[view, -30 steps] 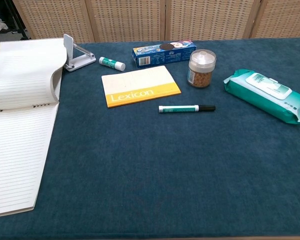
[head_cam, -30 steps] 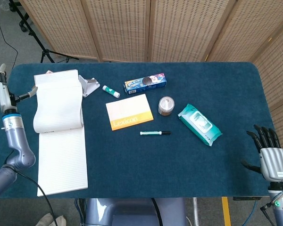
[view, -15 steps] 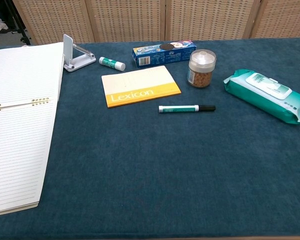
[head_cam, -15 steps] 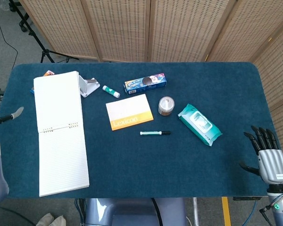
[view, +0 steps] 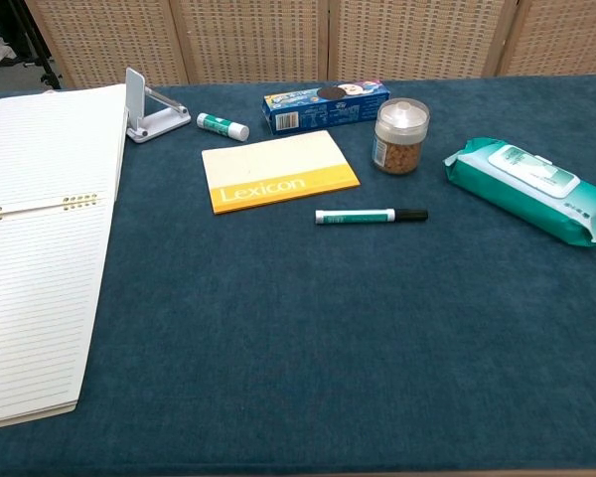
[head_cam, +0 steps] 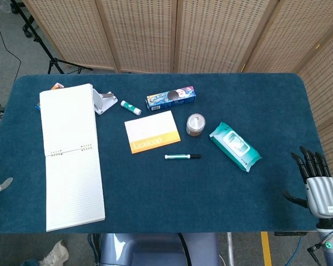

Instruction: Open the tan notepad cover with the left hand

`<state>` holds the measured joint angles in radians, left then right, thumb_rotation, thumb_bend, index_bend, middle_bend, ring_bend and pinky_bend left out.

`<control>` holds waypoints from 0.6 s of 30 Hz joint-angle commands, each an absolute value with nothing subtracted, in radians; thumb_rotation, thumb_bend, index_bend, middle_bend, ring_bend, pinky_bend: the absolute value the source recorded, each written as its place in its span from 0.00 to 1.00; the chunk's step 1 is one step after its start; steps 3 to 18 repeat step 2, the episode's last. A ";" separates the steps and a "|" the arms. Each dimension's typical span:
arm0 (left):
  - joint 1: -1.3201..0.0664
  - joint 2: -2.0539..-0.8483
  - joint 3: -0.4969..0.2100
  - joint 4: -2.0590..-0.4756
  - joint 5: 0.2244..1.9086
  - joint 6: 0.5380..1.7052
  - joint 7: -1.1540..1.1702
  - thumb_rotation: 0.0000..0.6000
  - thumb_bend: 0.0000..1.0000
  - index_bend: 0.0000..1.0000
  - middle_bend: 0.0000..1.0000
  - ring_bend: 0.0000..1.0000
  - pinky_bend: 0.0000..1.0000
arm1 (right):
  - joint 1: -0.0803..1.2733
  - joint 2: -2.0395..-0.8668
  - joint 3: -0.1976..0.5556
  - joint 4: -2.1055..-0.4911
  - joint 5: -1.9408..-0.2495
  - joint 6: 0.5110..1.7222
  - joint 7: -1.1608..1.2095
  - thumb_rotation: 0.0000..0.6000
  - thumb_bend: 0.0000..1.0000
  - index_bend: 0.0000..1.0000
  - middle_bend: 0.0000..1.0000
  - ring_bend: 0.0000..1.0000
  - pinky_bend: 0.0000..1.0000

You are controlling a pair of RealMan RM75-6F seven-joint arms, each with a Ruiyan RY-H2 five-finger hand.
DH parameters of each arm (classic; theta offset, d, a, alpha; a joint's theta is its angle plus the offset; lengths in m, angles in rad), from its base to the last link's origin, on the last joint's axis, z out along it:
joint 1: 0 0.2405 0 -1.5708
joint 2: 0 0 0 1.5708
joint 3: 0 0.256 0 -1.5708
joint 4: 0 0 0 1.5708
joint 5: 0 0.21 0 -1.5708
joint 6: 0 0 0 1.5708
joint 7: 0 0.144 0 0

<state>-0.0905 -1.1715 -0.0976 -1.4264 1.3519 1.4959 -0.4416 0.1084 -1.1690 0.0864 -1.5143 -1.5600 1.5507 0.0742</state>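
Note:
The notepad [head_cam: 72, 155] lies open and flat at the table's left side, showing white lined pages on both sides of its ring binding; in the chest view the notepad [view: 40, 248] fills the left edge. No tan cover shows. Of my left hand [head_cam: 2, 184] only a pale tip shows at the far left edge of the head view, well clear of the pad, so I cannot tell how its fingers lie. My right hand [head_cam: 317, 182] hovers off the table's front right corner with its fingers spread, holding nothing.
To the right of the pad's far end are a white phone stand [head_cam: 104, 101], a glue stick [head_cam: 130, 107] and a blue cookie box [head_cam: 171, 98]. Mid-table lie an orange Lexicon pad [head_cam: 151, 131], a marker [head_cam: 182, 157], a small jar [head_cam: 195, 124] and a teal wipes pack [head_cam: 235, 146].
The flipped-over leaf, curved a second ago, has dropped flat. My left arm has drawn back from the pad's upper left and down off the left edge. The right hand barely moved.

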 commanded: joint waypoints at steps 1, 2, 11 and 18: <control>-0.063 -1.125 -0.057 -1.476 1.386 1.484 -0.394 1.00 0.00 0.00 0.00 0.00 0.00 | 0.106 -1.166 0.090 -1.519 -1.553 1.553 0.075 1.00 0.00 0.06 0.00 0.00 0.00; -0.061 -1.123 -0.056 -1.478 1.389 1.488 -0.387 1.00 0.00 0.00 0.00 0.00 0.00 | 0.105 -1.167 0.093 -1.519 -1.552 1.557 0.077 1.00 0.00 0.06 0.00 0.00 0.00; -0.061 -1.123 -0.056 -1.478 1.389 1.488 -0.387 1.00 0.00 0.00 0.00 0.00 0.00 | 0.105 -1.167 0.093 -1.519 -1.552 1.557 0.077 1.00 0.00 0.06 0.00 0.00 0.00; -0.061 -1.123 -0.056 -1.478 1.389 1.488 -0.387 1.00 0.00 0.00 0.00 0.00 0.00 | 0.105 -1.167 0.093 -1.519 -1.552 1.557 0.077 1.00 0.00 0.06 0.00 0.00 0.00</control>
